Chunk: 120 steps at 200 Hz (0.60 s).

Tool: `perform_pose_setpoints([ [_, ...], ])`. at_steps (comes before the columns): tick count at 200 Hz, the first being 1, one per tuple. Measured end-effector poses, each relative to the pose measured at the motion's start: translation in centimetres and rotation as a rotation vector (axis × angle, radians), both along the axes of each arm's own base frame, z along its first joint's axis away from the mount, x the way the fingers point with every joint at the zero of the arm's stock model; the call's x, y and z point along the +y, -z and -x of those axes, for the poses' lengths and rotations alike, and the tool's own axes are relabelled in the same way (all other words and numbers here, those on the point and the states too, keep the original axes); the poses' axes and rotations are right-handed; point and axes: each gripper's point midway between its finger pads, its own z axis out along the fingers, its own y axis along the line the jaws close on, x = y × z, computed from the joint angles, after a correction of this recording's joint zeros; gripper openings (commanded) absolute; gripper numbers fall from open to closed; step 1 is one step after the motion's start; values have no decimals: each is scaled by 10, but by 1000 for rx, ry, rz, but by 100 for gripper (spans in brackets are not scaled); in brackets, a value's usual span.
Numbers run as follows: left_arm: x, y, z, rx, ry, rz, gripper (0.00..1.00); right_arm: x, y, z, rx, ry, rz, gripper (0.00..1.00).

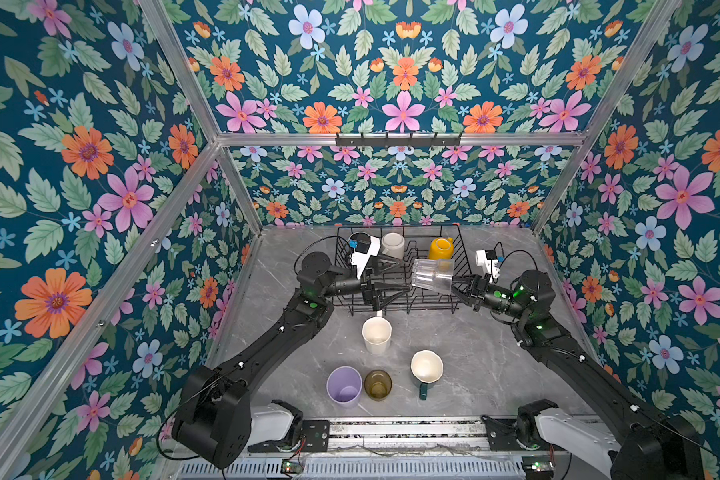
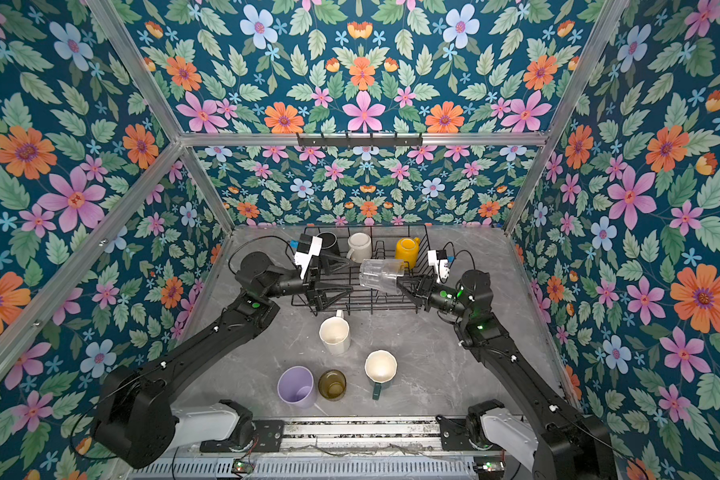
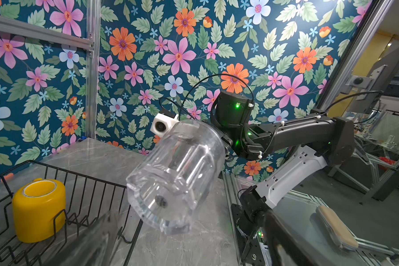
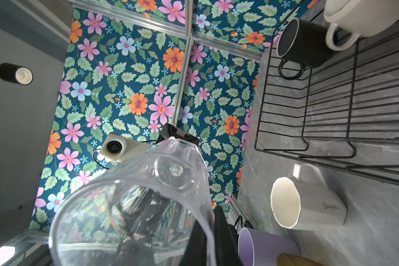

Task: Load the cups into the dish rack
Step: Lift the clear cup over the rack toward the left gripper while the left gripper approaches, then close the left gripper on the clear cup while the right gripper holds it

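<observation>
Over the right half of the dish rack (image 1: 429, 304), my right gripper (image 1: 454, 285) is clamped on the rim of the clear glass (image 1: 432, 275), holding it tipped on its side above the wires. The base of the glass points toward my left gripper (image 1: 396, 276) and its mouth faces back toward my right wrist. From the right wrist view I look straight into that mouth, with one dark finger (image 4: 220, 232) pressed against the outside of the wall. My left gripper hangs over the middle of the rack with its jaws spread wide and nothing between them. Its fingertips sit just beside the base of the glass, and I cannot tell whether they touch it.

Three cups are already in the rack, along its far side. A black mug (image 2: 328, 243) sits at the left with its mouth showing. A pale mug (image 1: 393, 245) sits in the middle, bottom up. A yellow mug (image 1: 440, 248) sits at the right, also bottom up, just behind the glass.

Four more cups stand on the grey table (image 1: 466, 345). A tall white mug (image 1: 377, 334) is upright just in front of the rack, and the right wrist view shows thin grey script on its side that reads "Simple". Nearer my base, all mouth up, are a lilac tumbler (image 1: 344, 385), an olive glass (image 1: 378, 384) just beside it, and a green mug (image 1: 426, 368) with a white inside.
</observation>
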Motion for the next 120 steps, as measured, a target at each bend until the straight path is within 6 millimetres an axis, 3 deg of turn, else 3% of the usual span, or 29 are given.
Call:
perform_pose_setpoints([
  [43, -1, 0, 2, 2, 18, -1, 100, 18, -13, 13, -46, -80, -3, 0],
  [120, -1, -3, 7, -3, 48, 9, 100, 43, -18, 23, -69, -175, -6, 0],
])
